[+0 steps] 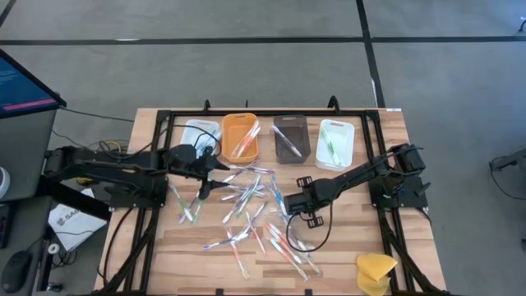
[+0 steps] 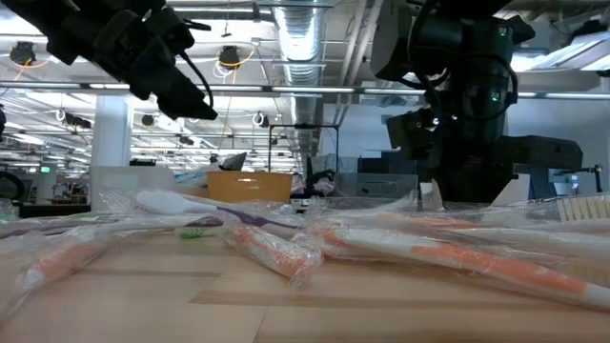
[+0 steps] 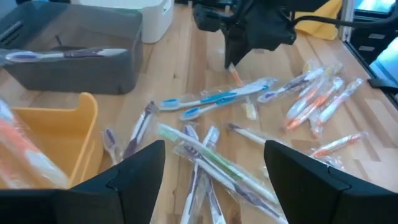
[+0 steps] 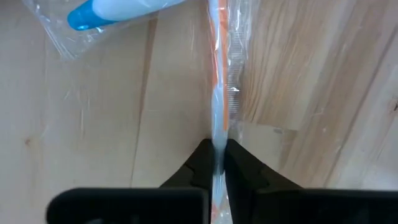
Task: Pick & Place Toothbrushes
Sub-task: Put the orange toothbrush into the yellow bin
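Observation:
Several toothbrushes (image 1: 246, 201) in clear wrappers lie scattered flat on the wooden table (image 1: 164, 247). My right gripper (image 1: 288, 205) points down at the right side of the pile and is shut on an orange toothbrush (image 4: 219, 93). My left gripper (image 1: 220, 164) hovers open above the pile's far left part, slanting down, with nothing between its fingers (image 3: 140, 171). In the left wrist view the right gripper (image 3: 231, 61) shows farther off, standing on the orange toothbrush (image 3: 237, 77). Two toothbrushes lie in the orange tray (image 1: 240, 137), one in the dark tray (image 1: 289, 138), one in the right white tray (image 1: 334, 141). My right gripper pinches the wrapped orange toothbrush's thin shaft (image 4: 217, 134) between its two fingertips (image 4: 239, 168). The fingers come from above, pointing down, one on each side of the shaft. The toothbrush lies flat on the table.
Four small trays stand in a row at the table's far side; the leftmost is white (image 1: 200, 133). A yellow sponge-like lump (image 1: 376, 271) sits at the near right corner. A blue toothbrush (image 4: 106, 12) lies close beside the held one. A black frame (image 1: 156, 131) borders the table.

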### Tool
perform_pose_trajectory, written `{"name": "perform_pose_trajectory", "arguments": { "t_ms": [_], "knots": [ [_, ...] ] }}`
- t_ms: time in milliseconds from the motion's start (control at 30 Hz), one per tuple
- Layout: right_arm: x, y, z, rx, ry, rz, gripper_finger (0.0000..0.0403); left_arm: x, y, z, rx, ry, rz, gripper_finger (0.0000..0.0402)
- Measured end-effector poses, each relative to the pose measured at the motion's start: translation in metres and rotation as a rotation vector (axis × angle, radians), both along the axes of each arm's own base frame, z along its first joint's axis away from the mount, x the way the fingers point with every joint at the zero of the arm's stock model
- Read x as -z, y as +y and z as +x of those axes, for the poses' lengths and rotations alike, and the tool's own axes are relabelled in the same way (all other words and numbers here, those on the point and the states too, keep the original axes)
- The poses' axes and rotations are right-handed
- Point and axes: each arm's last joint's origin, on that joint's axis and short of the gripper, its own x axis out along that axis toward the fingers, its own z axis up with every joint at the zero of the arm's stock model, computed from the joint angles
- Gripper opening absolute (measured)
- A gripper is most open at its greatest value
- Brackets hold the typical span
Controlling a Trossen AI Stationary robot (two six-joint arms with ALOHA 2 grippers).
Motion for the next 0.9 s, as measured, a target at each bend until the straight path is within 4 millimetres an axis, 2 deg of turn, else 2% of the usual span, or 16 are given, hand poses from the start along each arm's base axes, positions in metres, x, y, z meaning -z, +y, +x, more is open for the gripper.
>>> {"name": "perform_pose_trajectory", "arguments": {
  "t_ms": [200,300,467,700,900],
  "knots": [
    [-0.001,0.001,0.0,0.0,0.004,0.0,0.0037,0.01,0.0,-0.002,0.004,-0.021,0.0,0.0269],
    [-0.005,0.004,0.003,-0.005,0.022,0.0,0.0034,0.011,0.0,-0.003,0.004,-0.019,0.0,0.0269],
    [-0.02,0.016,0.011,-0.035,0.046,-0.002,0.001,0.011,0.0,-0.002,0.004,-0.027,0.001,0.0269],
    [-0.049,0.034,0.009,-0.009,0.134,0.035,0.003,0.011,0.0,-0.002,-0.007,-0.029,-0.022,0.0269],
    [-0.074,0.05,0.01,-0.007,0.143,0.022,0.0014,0.01,-0.001,-0.002,-0.005,-0.034,-0.021,0.0269]
  ]
}}
